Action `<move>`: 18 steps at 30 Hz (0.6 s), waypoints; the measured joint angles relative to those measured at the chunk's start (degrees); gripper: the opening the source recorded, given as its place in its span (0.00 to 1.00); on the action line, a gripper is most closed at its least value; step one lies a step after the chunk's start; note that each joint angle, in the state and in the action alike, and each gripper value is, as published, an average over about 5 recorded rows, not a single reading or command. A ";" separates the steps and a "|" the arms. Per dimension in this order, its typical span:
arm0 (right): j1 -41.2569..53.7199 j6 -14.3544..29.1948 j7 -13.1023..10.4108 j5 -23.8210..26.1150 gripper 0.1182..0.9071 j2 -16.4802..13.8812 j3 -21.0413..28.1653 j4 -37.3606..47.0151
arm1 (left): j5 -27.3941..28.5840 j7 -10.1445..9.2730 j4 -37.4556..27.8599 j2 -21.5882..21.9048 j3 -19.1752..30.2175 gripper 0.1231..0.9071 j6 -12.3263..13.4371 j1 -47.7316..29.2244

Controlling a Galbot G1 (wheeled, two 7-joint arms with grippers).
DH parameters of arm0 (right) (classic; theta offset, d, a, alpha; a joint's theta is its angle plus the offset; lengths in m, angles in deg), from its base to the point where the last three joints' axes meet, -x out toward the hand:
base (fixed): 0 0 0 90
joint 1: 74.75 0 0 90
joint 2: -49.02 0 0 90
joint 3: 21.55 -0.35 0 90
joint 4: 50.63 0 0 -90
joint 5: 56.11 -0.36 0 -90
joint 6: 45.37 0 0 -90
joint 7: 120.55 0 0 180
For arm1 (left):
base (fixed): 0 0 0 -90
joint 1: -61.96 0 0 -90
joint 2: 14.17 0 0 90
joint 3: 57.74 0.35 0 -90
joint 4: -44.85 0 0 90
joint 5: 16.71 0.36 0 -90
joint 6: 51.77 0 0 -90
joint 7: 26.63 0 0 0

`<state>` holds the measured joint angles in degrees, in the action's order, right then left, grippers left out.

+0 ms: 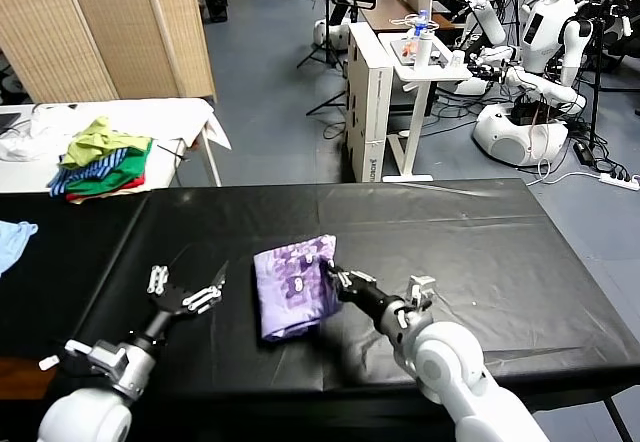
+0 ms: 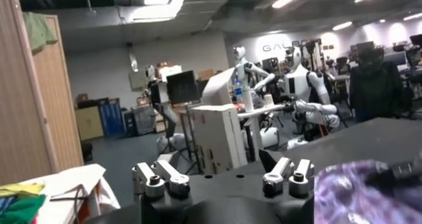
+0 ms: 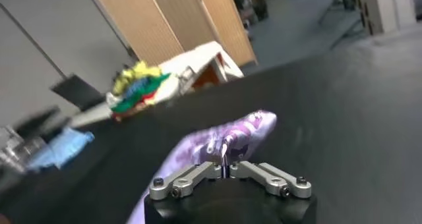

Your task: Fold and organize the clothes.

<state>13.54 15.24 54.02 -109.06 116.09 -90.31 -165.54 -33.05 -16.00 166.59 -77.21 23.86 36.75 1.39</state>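
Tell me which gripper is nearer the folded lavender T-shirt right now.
Right. The right gripper is at the T-shirt's right edge, fingers closed on the fabric. The left gripper is open, off to the shirt's left, not touching it.

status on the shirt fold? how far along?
Mostly done: the T-shirt lies as a compact folded bundle on the black table, print up. In hand: the right gripper has its jaws shut at the bundle's right edge. The left gripper hovers open beside it, apart. Left: release, tidy, set aside.

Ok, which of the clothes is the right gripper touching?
The folded lavender T-shirt with the purple print, mid black table; right gripper pinches its edge. The multicoloured heap and light blue garment lie apart.
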 joint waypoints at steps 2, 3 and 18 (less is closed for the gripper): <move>0.12 0.00 -0.01 -0.26 0.04 -0.05 -0.31 -0.26 | 0.11 0.00 0.01 -0.07 -0.20 1.00 0.00 0.29; 0.09 -0.01 -0.03 -0.56 0.04 -0.15 -0.57 -0.43 | 0.17 0.00 0.00 -0.11 -0.31 1.00 0.00 0.43; -4.07 -5.30 -5.02 12.14 0.04 -10.19 -16.80 2.18 | 1.42 0.24 -2.68 -2.72 -0.88 1.00 1.83 0.42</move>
<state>9.47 9.94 49.00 -96.92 105.90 -107.11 -163.37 -31.63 -15.76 163.91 -79.93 22.98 38.57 1.81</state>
